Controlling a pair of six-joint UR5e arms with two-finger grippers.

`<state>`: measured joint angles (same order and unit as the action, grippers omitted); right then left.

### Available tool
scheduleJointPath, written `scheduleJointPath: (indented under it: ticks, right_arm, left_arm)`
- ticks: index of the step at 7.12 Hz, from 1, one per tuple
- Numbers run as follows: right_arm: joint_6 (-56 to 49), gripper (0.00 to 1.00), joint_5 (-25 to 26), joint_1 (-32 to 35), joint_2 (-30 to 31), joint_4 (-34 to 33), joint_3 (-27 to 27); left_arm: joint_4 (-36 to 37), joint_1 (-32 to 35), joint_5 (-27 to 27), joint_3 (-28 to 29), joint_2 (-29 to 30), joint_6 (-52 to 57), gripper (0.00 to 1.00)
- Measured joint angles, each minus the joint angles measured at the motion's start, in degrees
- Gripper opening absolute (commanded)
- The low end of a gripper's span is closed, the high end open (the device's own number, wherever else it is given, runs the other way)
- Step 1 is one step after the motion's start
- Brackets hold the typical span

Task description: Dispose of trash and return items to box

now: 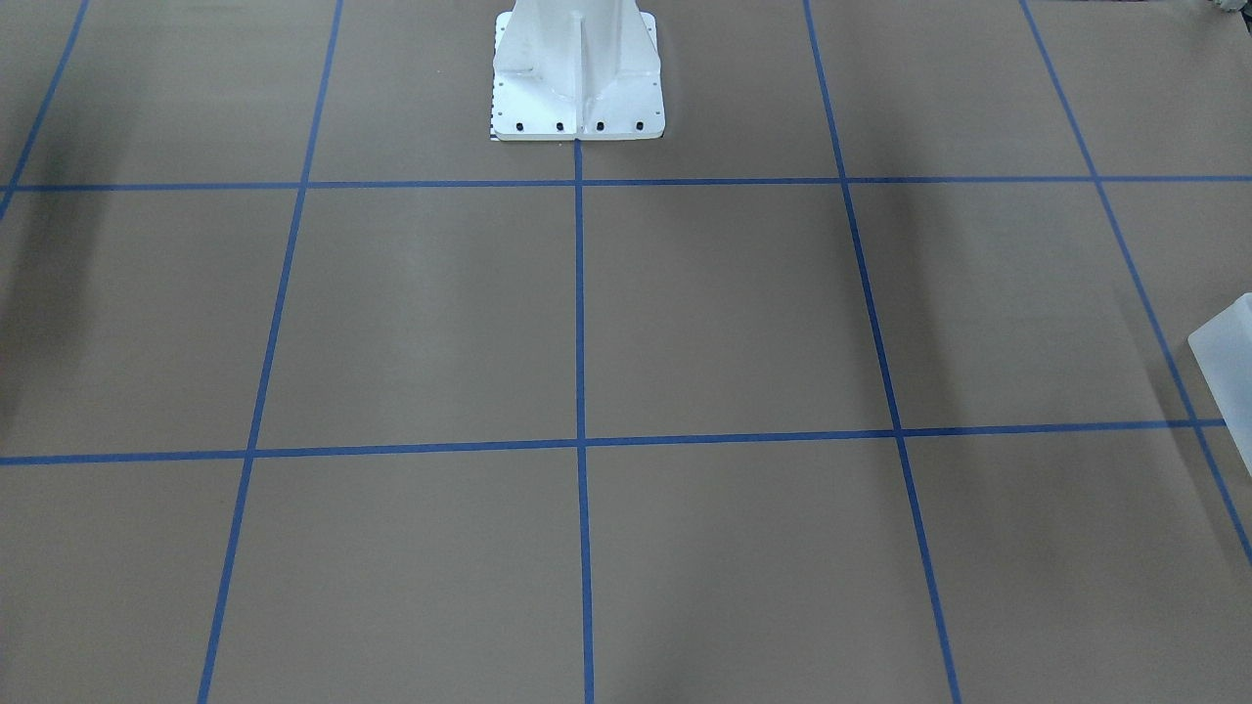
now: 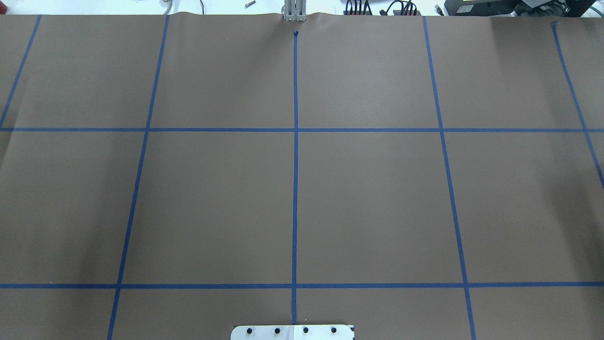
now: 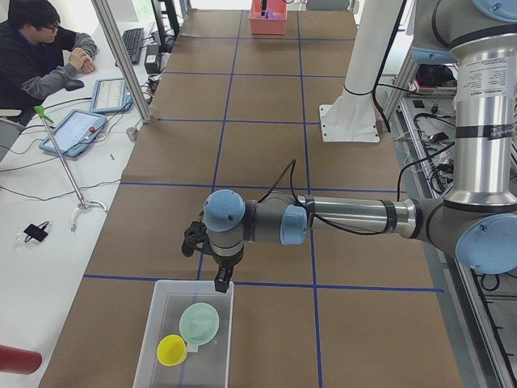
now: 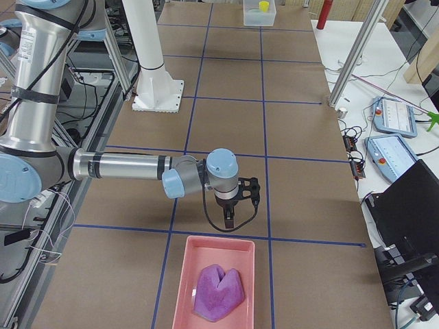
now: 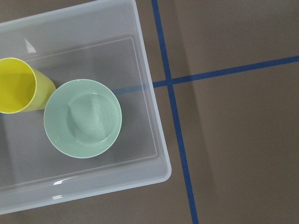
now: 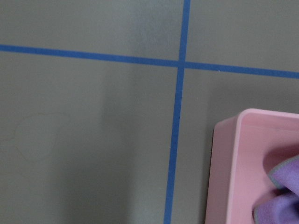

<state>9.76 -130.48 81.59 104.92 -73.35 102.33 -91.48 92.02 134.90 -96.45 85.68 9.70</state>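
A clear plastic box point(image 3: 153, 323) at the table's left end holds a mint green bowl point(image 3: 199, 322) and a yellow cup point(image 3: 171, 350). The left wrist view shows the box's rim point(image 5: 156, 135), the bowl point(image 5: 82, 118) and the cup point(image 5: 18, 91) from above. My left gripper point(image 3: 220, 283) hangs just above the box's near rim; I cannot tell if it is open or shut. A pink tray point(image 4: 185, 274) at the right end holds a crumpled purple cloth point(image 4: 218, 293). My right gripper point(image 4: 228, 223) hangs just before that tray; I cannot tell its state.
The table is brown paper with a blue tape grid point(image 2: 295, 130). The robot's white base point(image 1: 577, 68) stands at the middle of the back edge. An operator point(image 3: 40, 56) sits at a side desk with tablets. A corner of the clear box point(image 1: 1228, 362) shows at the edge.
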Motion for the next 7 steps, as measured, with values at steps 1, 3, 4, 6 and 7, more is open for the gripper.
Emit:
scheduleJointPath:
  ticks: [1,3,4,6,7]
  right_arm:
    - [-3.1,1.0,2.4,-0.3,0.6,-2.3,0.5]
    - [-4.3,1.0,7.5,-0.7,0.9,-4.4,0.5]
    - [-4.3,1.0,8.2,-0.7,1.1,-4.2,0.2]
    - [-4.7,1.0,7.7,-0.7,0.5,-3.5,0.0]
    - [-5.0,1.0,7.4,-0.7,0.3,-3.5,0.7]
  left_arm:
    - [-0.2,0.0,-0.1,0.1,-0.1,0.0,0.99]
    - [-0.2,0.0,-0.2,0.1,-0.3,0.1,0.99]
    - [-0.2,0.0,-0.2,0.1,-0.4,0.1,0.99]
    - [0.2,0.0,0.0,0.1,-0.4,0.1,0.99]
    - [0.2,0.1,0.4,0.1,-1.0,0.1,0.99]
